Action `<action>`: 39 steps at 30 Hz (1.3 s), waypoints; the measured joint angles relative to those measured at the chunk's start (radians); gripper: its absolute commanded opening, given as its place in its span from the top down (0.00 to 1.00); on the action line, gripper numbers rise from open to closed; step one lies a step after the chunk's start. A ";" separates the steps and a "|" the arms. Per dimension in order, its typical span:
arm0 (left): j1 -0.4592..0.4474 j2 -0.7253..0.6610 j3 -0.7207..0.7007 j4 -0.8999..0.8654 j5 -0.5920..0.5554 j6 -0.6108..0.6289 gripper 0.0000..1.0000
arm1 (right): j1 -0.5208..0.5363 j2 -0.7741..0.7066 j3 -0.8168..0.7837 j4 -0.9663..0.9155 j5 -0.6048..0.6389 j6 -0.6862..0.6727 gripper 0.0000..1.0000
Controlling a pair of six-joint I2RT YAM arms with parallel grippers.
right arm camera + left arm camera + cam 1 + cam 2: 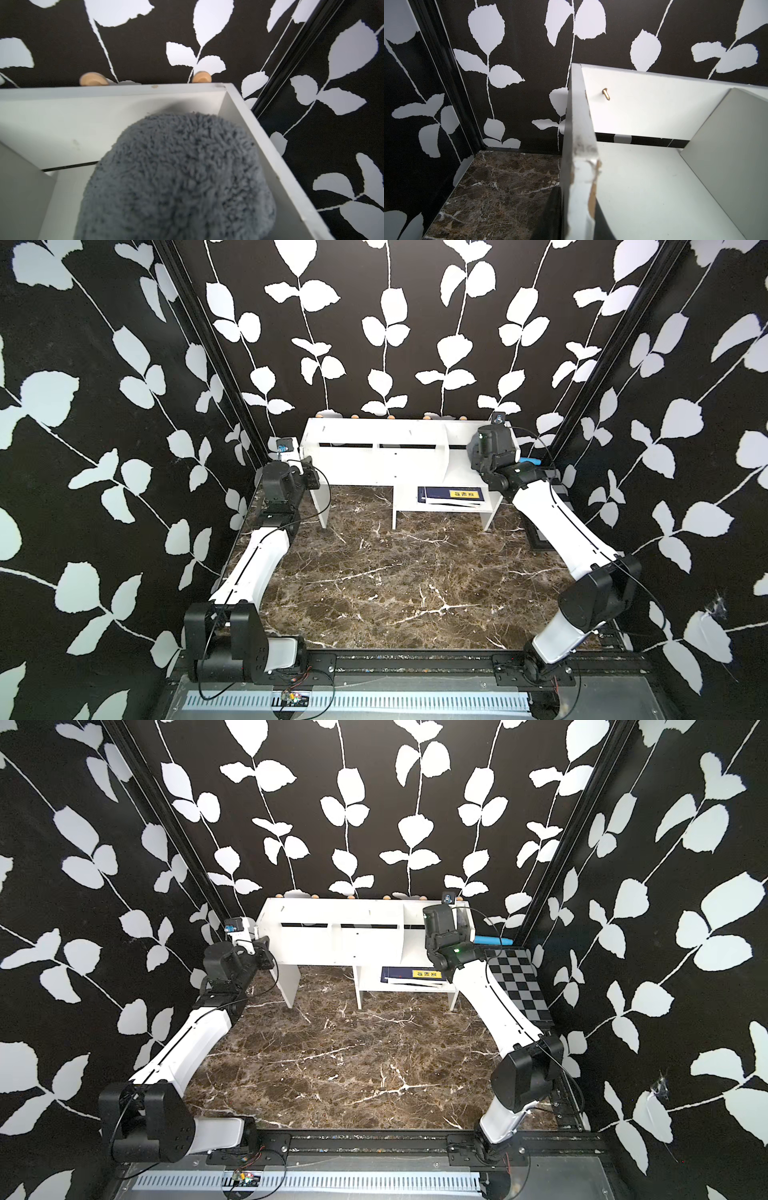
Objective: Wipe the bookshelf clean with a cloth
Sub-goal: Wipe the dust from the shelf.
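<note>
**Wiping stage.** Bookshelf (374, 433) at the rear of the marble tabletop (395, 580), against the leaf-patterned wall (374, 323); left gripper (578, 220) clamped on its left end panel, jaws on either side; right gripper (478, 456) closed on the cloth (176, 176), grey face bunched inside the rightmost upper compartment, near 2 wooden knobs (94, 79).
</note>
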 measured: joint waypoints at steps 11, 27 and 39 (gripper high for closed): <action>0.000 0.000 0.000 0.000 0.001 0.000 1.00 | -0.016 -0.084 -0.227 0.074 -0.111 0.130 1.00; 0.000 -0.002 -0.007 0.011 0.000 0.000 1.00 | -0.013 -0.016 -0.020 0.044 -0.270 0.192 1.00; 0.000 -0.002 -0.009 0.015 0.000 0.000 1.00 | 0.063 -0.029 -0.098 0.134 -0.375 0.153 1.00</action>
